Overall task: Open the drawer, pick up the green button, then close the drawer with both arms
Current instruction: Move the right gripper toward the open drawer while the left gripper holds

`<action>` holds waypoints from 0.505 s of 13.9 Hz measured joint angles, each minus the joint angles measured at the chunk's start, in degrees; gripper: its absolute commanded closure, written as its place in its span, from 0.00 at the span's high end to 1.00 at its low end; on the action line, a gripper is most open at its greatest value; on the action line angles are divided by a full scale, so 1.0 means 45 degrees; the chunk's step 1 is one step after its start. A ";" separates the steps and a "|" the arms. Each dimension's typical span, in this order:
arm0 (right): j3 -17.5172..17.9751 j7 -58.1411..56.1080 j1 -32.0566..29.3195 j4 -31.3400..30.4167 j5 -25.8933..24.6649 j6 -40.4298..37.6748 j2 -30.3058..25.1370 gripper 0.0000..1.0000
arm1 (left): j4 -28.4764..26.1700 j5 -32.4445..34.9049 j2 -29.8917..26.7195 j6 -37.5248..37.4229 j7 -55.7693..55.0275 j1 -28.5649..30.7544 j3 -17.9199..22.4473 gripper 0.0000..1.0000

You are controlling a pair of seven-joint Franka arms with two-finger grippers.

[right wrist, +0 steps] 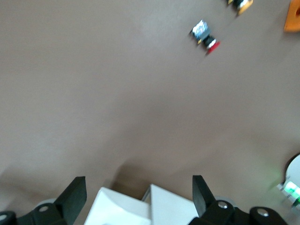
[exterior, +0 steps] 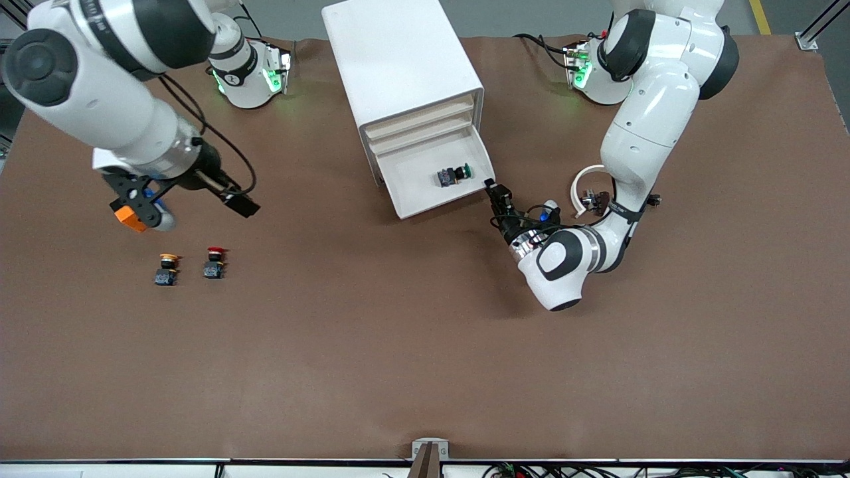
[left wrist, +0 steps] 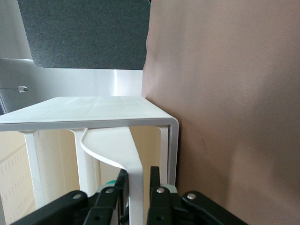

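The white cabinet (exterior: pixel 398 60) stands at the robots' side of the table. Its lowest drawer (exterior: pixel 415 199) is pulled out toward the front camera. The green-capped button (exterior: pixel 453 175) lies on its side in the drawer. My left gripper (exterior: pixel 492 188) is at the drawer's front corner toward the left arm's end. In the left wrist view its fingers (left wrist: pixel 154 180) straddle the drawer's thin white front lip (left wrist: pixel 133 161), slightly parted, with a small gap at one finger. My right gripper (exterior: pixel 147 204) hangs open and empty over the table at the right arm's end.
A red-capped button (exterior: pixel 214 261) and a yellow-capped button (exterior: pixel 166 268) lie side by side on the brown table, nearer the front camera than the right gripper. The red one (right wrist: pixel 204 33) also shows in the right wrist view. Two drawers above the open one are shut.
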 measured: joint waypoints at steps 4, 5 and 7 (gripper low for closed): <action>0.0006 0.3419 0.1972 -0.0005 0.0013 0.0499 0.0491 1.00 | 0.0003 0.0013 0.0053 0.0024 0.0019 -0.0022 0.0003 1.00; 0.0013 0.4405 0.2629 -0.0008 0.0005 0.0735 0.0713 1.00 | 0.0016 0.0013 0.0053 -0.0020 0.0030 -0.0027 0.0000 1.00; 0.0021 0.5795 0.3699 -0.0005 -0.0006 0.0989 0.1163 1.00 | 0.0057 0.0013 0.0052 -0.0271 0.0079 -0.0016 -0.0098 1.00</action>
